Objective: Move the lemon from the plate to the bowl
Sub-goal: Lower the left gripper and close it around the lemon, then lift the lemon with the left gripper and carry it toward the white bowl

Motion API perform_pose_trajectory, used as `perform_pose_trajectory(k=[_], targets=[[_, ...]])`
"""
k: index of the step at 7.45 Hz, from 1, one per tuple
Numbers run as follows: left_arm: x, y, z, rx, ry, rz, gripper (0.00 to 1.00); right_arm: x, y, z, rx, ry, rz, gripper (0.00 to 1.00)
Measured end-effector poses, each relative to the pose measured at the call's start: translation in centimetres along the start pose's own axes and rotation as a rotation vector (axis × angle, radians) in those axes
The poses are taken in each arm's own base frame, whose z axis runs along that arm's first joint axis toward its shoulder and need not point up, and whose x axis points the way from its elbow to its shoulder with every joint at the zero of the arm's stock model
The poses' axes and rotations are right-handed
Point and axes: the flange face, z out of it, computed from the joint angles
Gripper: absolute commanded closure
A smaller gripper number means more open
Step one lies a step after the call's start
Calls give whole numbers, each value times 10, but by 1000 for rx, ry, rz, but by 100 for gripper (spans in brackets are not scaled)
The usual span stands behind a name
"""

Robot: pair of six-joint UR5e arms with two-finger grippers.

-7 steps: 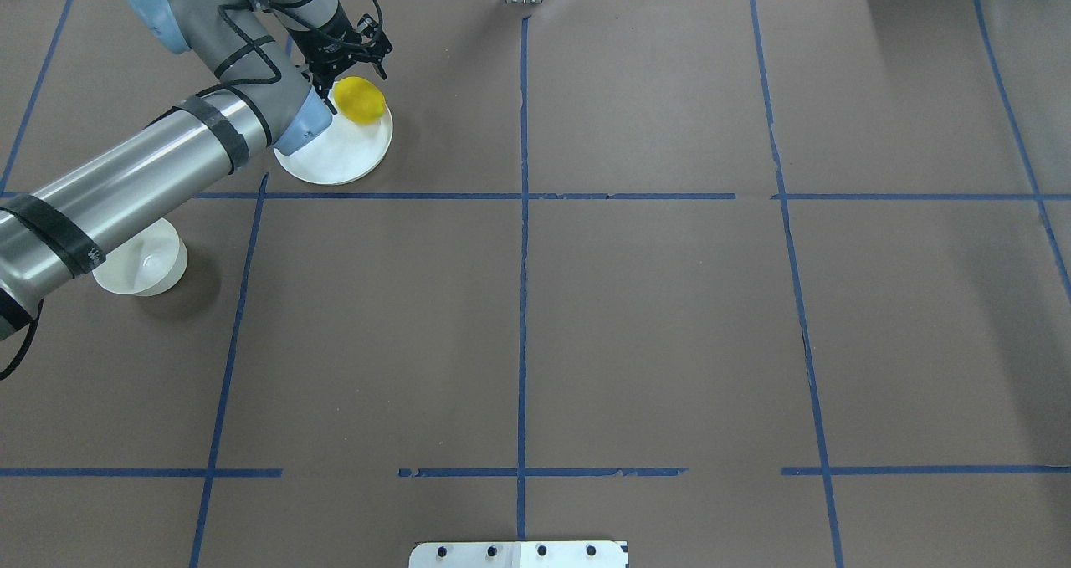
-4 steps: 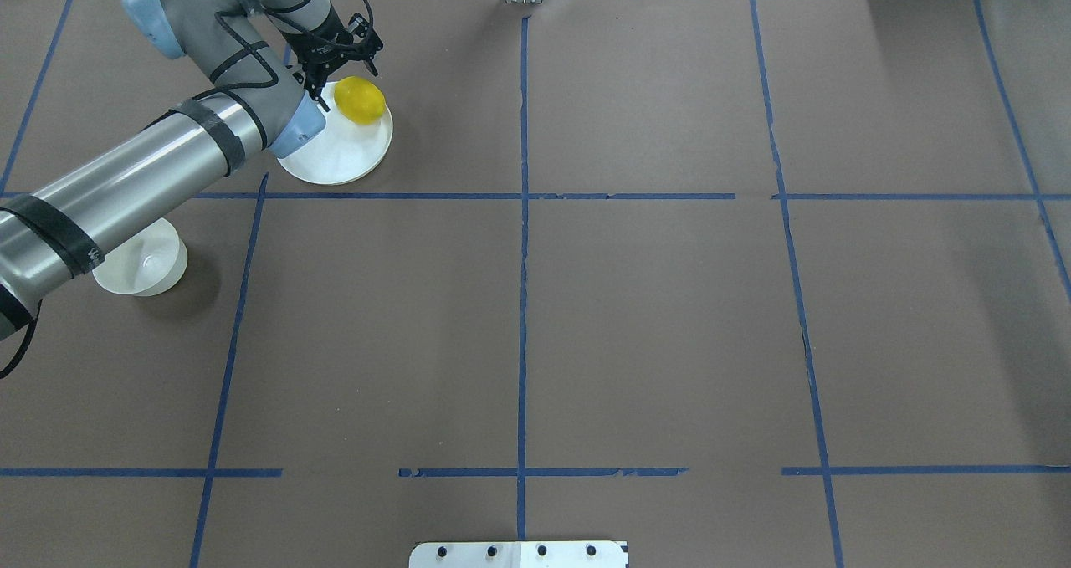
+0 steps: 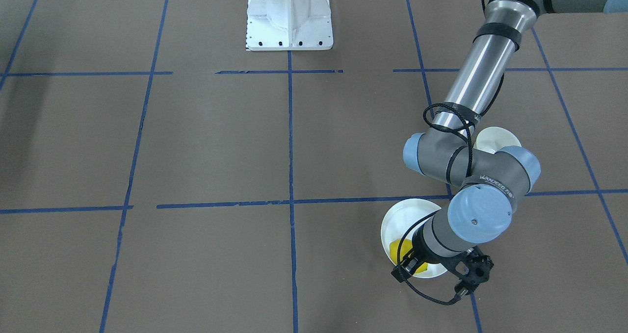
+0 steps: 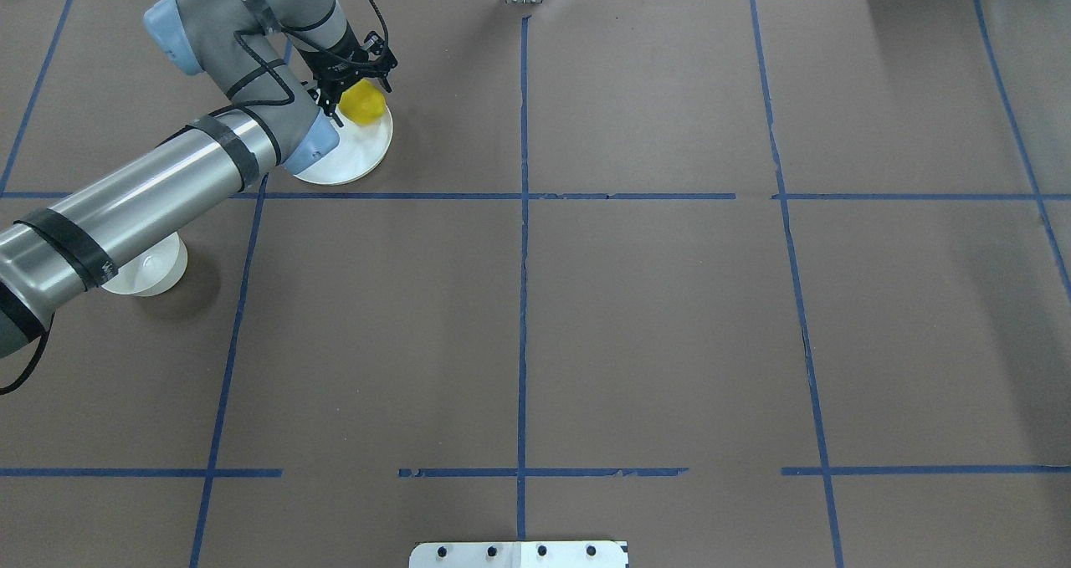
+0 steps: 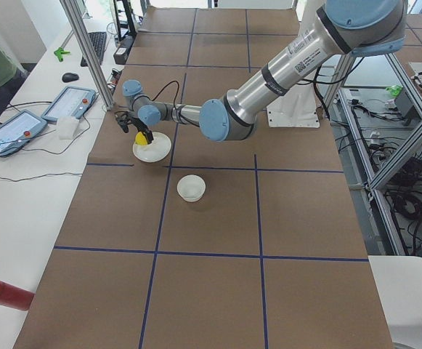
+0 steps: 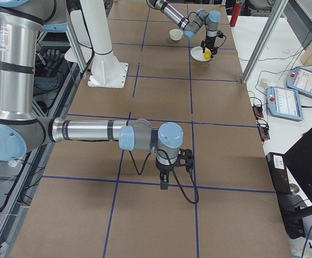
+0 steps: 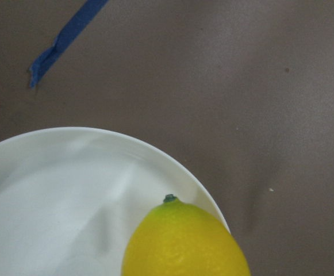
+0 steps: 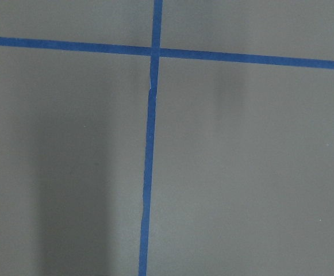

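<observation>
Currently | 1 lemon [image 4: 366,108] on 1 plate [image 4: 356,154] | 1 bowl [image 5: 191,187] apart

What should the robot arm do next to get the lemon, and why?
Probably ease the left gripper straight down so its open fingers come around the lemon, then close. The lemon lies on the plate near its rim, the gripper seems to hang just above it without a grip, and the bowl is empty.

lemon [image 4: 365,105] on plate [image 4: 351,156], far rim | bowl [image 4: 156,272] well apart, plate's left
</observation>
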Motion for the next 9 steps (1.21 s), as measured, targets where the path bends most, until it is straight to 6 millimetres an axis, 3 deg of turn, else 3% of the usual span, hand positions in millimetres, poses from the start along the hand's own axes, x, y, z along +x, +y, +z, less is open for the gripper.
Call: perform_pose_trajectory(k=[1, 2, 5, 7, 8, 9], targets=[[0, -1, -1, 0, 2, 1, 93, 0, 0, 0, 0, 0, 0, 0], [1, -4, -5, 1, 7, 2, 100, 0, 0, 0, 0, 0, 0, 0], [4, -15, -43, -40, 58, 6, 100, 0, 0, 0, 0, 0, 0, 0], [-26, -15, -73, -67, 94, 90, 100, 0, 0, 0, 0, 1, 0, 0], [-50, -7, -93, -65, 77, 181, 100, 0, 0, 0, 0, 1, 0, 0], [-83, 3, -124, -54, 49, 294, 100, 0, 0, 0, 0, 0, 0, 0]])
